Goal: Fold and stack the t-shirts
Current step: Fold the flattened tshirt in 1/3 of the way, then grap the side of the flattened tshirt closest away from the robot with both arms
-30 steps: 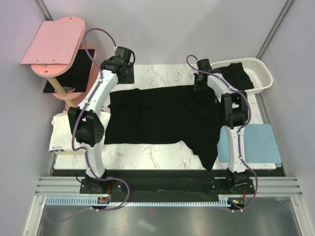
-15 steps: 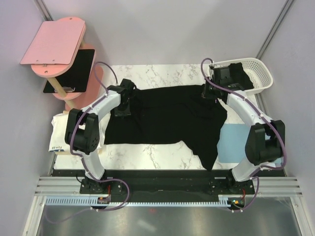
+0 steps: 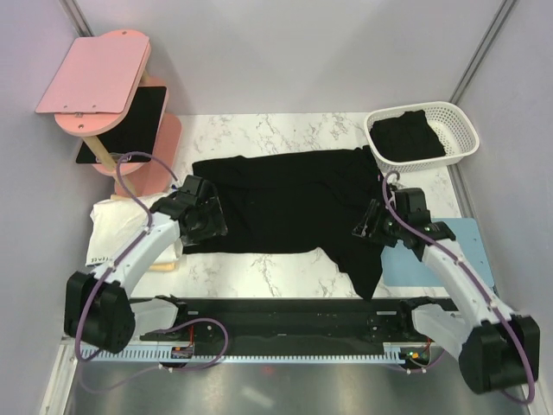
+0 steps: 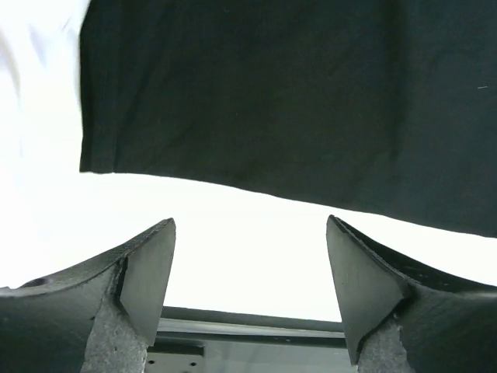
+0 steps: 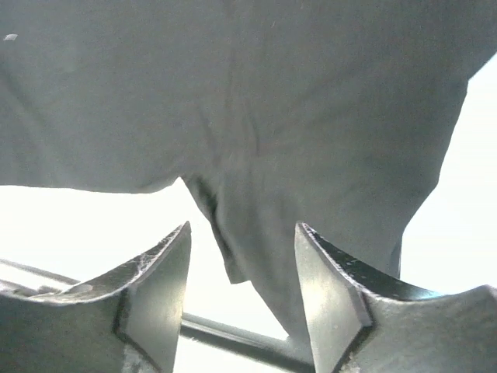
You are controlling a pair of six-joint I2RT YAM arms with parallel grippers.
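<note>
A black t-shirt (image 3: 285, 203) lies spread on the table (image 3: 259, 130), left tool (image 3: 208, 223) and right tool (image 3: 366, 227) seemingly over its edges.

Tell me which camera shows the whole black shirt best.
Top external: the shirt lies spread in full. Left wrist shows only one corner; right wrist only a sleeve and nearby cloth.

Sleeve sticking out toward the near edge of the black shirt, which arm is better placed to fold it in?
Right. The right gripper, open, sits beside that sleeve, which fills its wrist view. The left gripper, also open, is at the shirt's opposite near corner.
</note>
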